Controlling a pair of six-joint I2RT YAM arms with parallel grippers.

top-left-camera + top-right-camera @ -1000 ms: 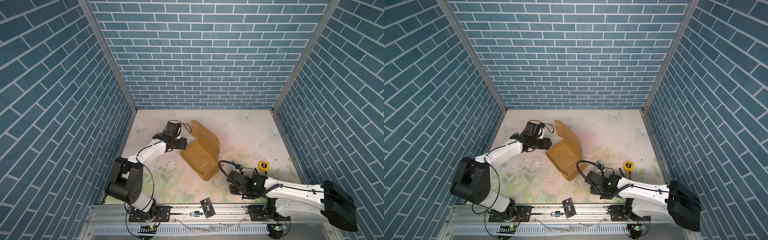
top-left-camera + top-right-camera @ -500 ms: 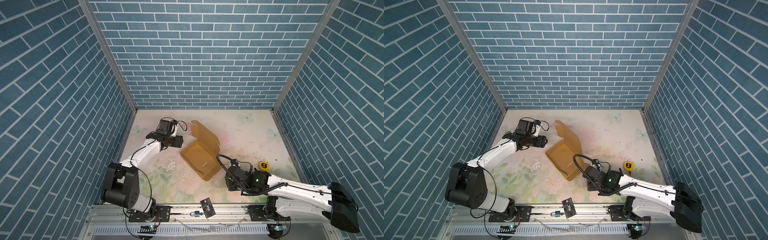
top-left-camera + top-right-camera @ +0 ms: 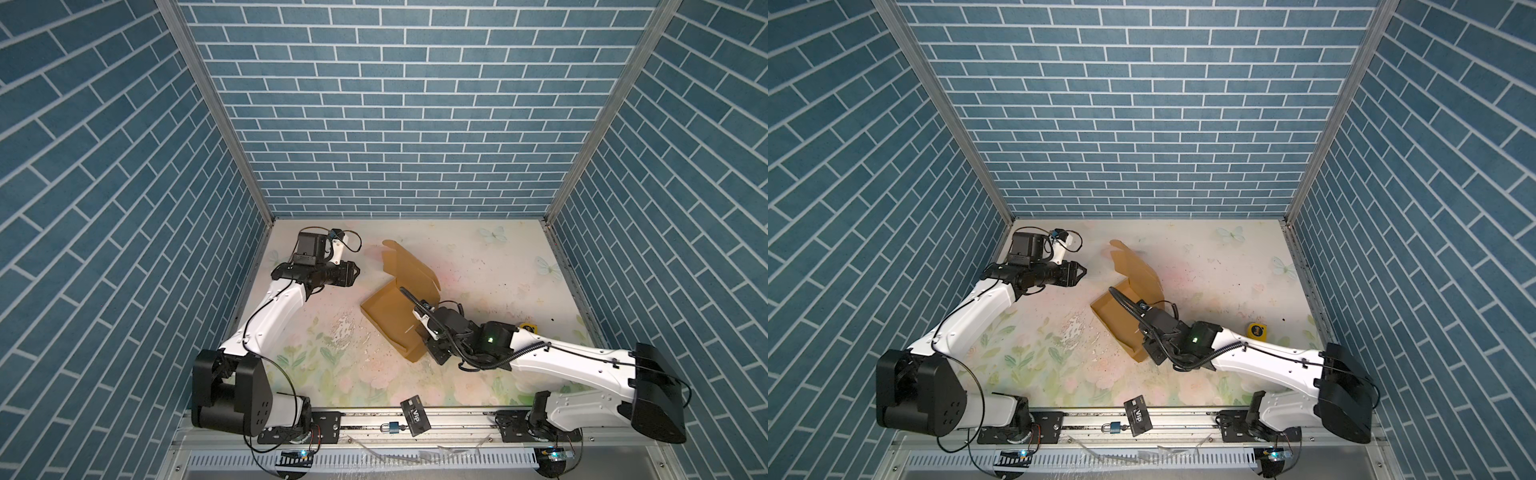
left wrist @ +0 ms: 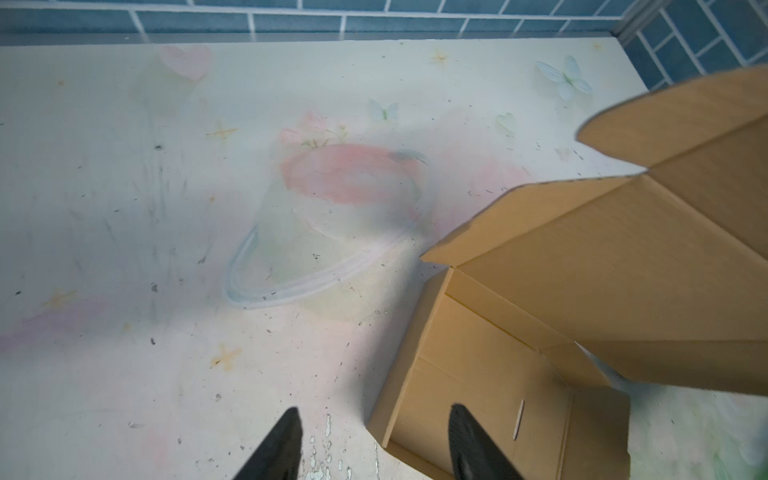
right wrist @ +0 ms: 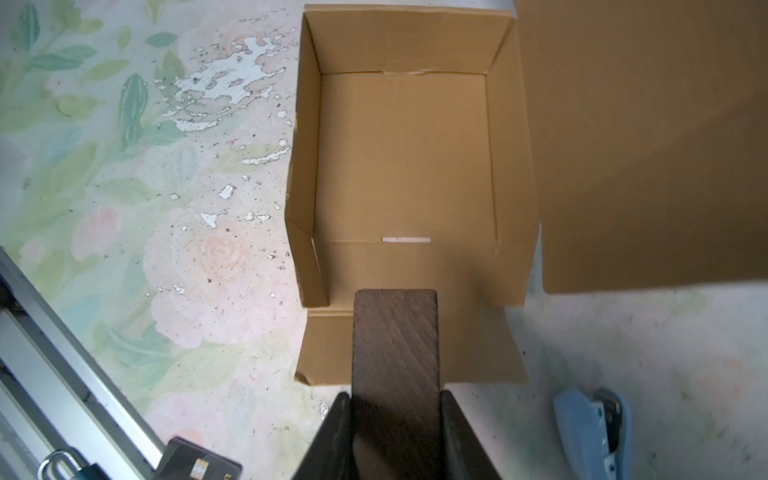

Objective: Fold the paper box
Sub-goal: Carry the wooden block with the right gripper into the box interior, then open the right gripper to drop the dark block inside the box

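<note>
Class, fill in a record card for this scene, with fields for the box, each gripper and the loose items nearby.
Paper box: tray walls standing, lid raised open, near flap turned outward
Left gripper: open, empty, apart from the box
Right gripper: shut on a dark wooden block, its end over the near flap
Loose items: yellow tape measure, black VIP card, padlock, blue stapler

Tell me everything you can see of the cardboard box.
The paper box is tan corrugated cardboard, a shallow empty tray resting on the flowered table. Three walls stand; the front flap lies flat, the lid stands open. A dark wooden block in the right end effector overlaps that flap; contact is unclear.
</note>
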